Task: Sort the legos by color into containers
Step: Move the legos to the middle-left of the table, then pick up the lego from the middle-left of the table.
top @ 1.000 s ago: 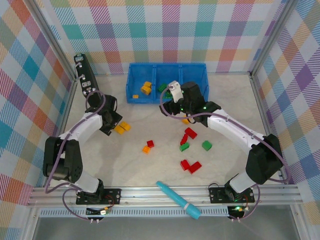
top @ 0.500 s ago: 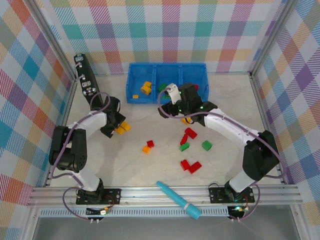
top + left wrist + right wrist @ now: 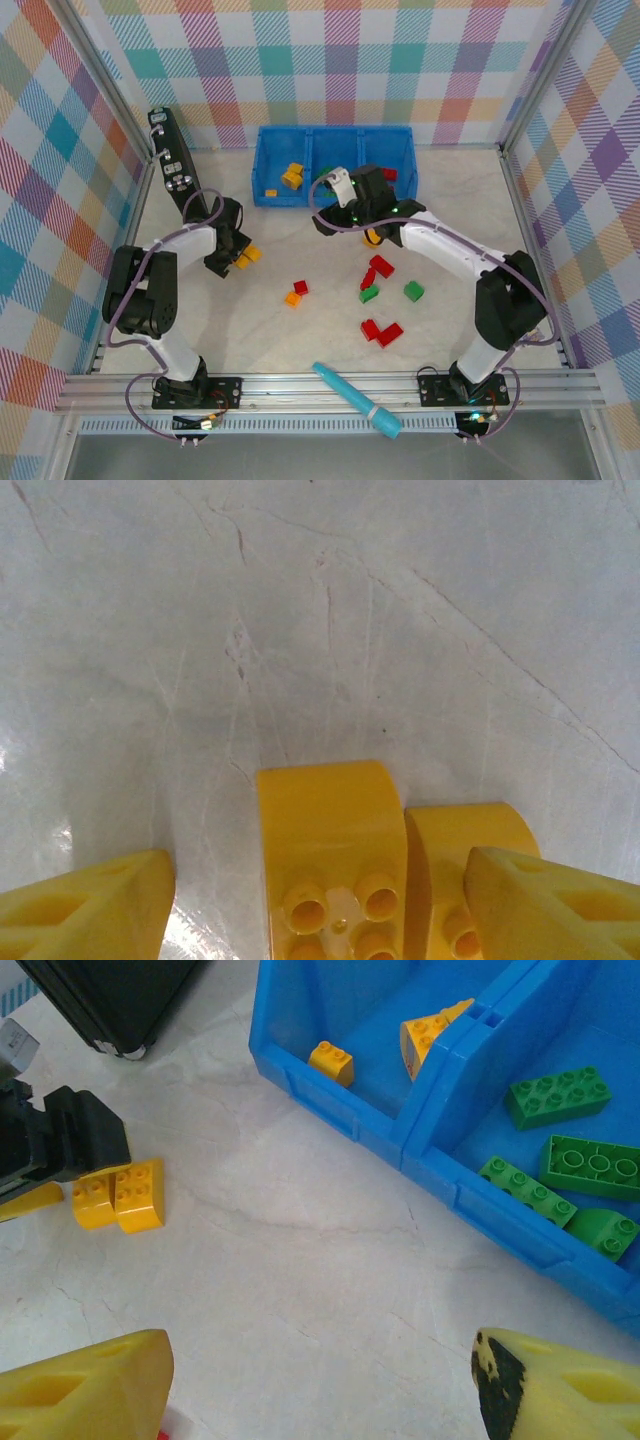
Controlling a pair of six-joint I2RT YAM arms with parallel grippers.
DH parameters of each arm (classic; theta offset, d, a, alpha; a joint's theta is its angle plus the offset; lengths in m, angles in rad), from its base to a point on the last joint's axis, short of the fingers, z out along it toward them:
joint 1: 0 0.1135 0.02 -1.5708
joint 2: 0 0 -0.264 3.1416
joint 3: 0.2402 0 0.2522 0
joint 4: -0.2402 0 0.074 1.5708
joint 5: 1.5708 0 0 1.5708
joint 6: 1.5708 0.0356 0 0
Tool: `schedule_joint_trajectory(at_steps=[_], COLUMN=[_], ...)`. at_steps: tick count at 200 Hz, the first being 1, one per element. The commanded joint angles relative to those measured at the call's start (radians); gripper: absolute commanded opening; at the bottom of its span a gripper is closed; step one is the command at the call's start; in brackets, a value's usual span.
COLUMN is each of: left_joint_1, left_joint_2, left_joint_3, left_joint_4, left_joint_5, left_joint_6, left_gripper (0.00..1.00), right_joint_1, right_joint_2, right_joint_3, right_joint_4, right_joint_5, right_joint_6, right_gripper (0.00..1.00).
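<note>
Two yellow legos [image 3: 243,257] lie side by side on the table at left. My left gripper [image 3: 318,870] is open and low over them. One yellow lego [image 3: 330,850] sits between its fingers and the other [image 3: 450,860] lies partly under the right finger [image 3: 560,910]. My right gripper [image 3: 320,1360] hangs open over bare table, just in front of the blue containers [image 3: 330,1090], with nothing in it. Yellow legos [image 3: 331,1061] lie in the left compartment and green ones [image 3: 557,1097] in the middle one. Red, green and orange legos [image 3: 380,266] are scattered mid-table.
A teal stick [image 3: 355,398] lies near the front rail. A black device [image 3: 172,160] leans at the back left, near the left arm. Metal frame posts and checked walls close the table in on three sides.
My left arm has lowered its open gripper over the pair of yellow legos. My right gripper has drifted a little left along the front of the containers.
</note>
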Motion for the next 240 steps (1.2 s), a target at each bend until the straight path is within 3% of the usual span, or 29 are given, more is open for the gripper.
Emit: schedule_joint_trajectory(at_steps=[1, 84, 126, 170, 188, 240], left_joint_1=[0.001, 0.001, 0.000, 0.001, 0.000, 0.016], left_joint_2=[-0.023, -0.152, -0.289, -0.340, -0.349, -0.373], left_joint_3=[-0.066, -0.179, -0.235, -0.205, -0.199, -0.256], left_joint_4=[-0.077, -0.174, -0.204, -0.212, -0.225, -0.195], left_joint_5=[-0.029, -0.056, -0.097, -0.123, -0.141, -0.157], left_joint_6=[-0.024, -0.060, -0.067, -0.067, -0.069, -0.124], left_gripper=[0.76, 0.77, 0.76, 0.94, 0.97, 0.92], right_joint_1=[-0.002, -0.002, -0.003, -0.001, -0.001, 0.000], right_joint_2=[0.021, 0.040, 0.045, 0.047, 0.043, 0.038], right_joint_3=[0.040, 0.063, 0.058, 0.057, 0.053, 0.042], right_joint_4=[-0.010, -0.015, -0.015, -0.010, -0.015, -0.019], right_joint_5=[-0.024, -0.046, -0.053, -0.065, -0.064, -0.066], right_joint_6=[0.008, 0.008, 0.005, 0.020, 0.020, 0.026], right_gripper=[0.79, 0.79, 0.80, 0.80, 0.80, 0.80])
